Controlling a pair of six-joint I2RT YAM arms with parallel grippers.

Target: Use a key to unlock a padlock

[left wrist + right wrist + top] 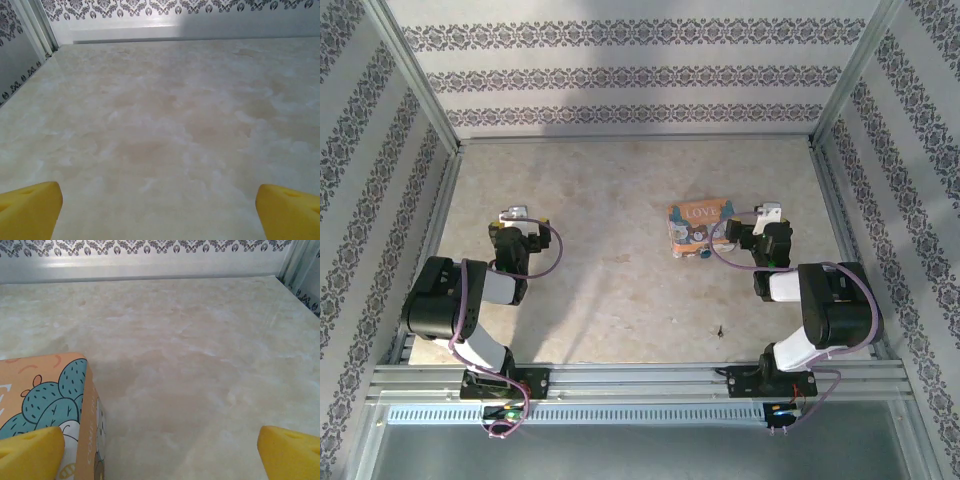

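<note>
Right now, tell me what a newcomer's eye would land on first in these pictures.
The orange LOVE box stands out on the pale table, right of centre, with the open right end effector close beside it. A tiny dark piece, possibly the key, lies alone nearer the front. The left end effector hangs open over bare table on the left.

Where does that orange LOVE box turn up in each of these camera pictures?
Top external: the orange box sits right of centre on the table.
Right wrist: lower left corner, cactus drawing on top, partly behind one yellow fingertip of the right gripper.
Left wrist: looks across the marble table toward the back wall.
Shared landmark: the patterned wallpaper band along the back wall.
</note>
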